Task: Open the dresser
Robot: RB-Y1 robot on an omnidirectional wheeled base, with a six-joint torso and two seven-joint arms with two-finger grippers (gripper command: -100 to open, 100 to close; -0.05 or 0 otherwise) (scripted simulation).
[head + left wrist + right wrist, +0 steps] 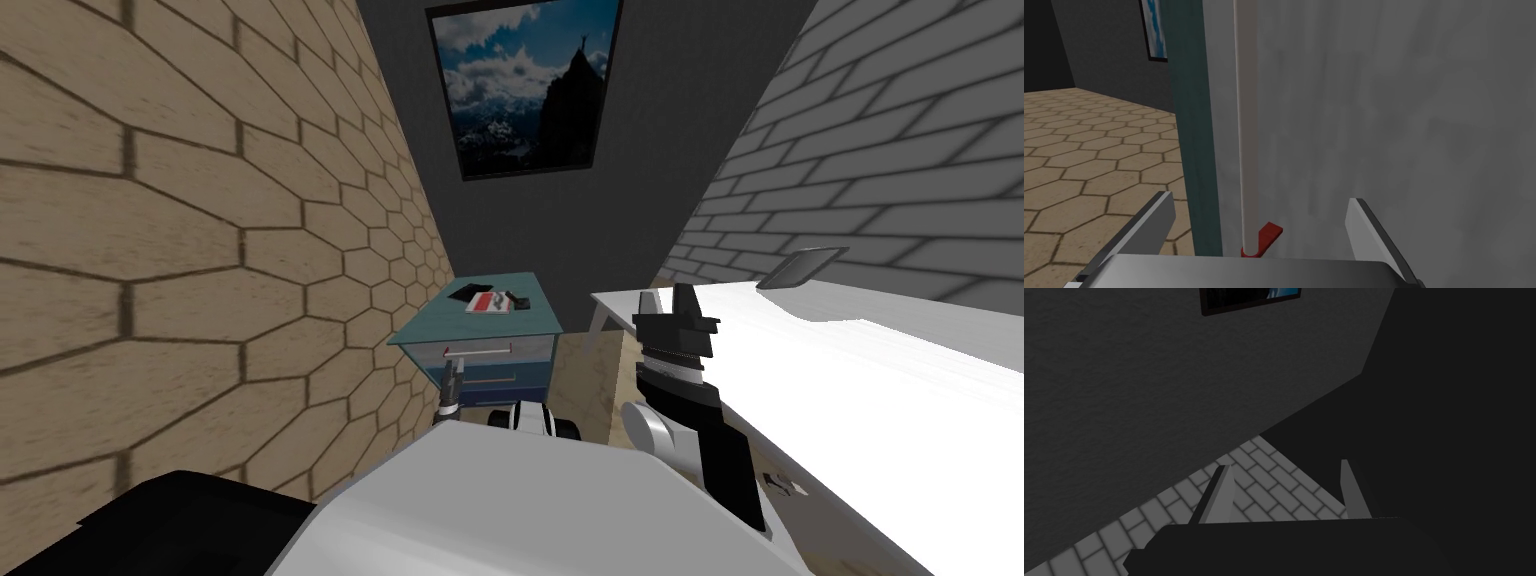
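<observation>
The teal dresser [430,330] stands ahead of me against the dark wall. Its top drawer has a grey front [1384,130] with a white bar handle [478,349] on red mounts [1264,238]. My left gripper [452,388] is right at this drawer. Its fingers [1149,227] stand open on either side of the handle bar [1246,150], not touching it. My right gripper [668,298] is raised beside the white table, open with nothing between its fingers [1221,498].
A red and white book [490,302] and a dark object [518,298] lie on the dresser top. A tan hexagon-patterned wall [200,250] runs close on the dresser's left. A white table [880,370] with a grey item [800,268] stands to the right.
</observation>
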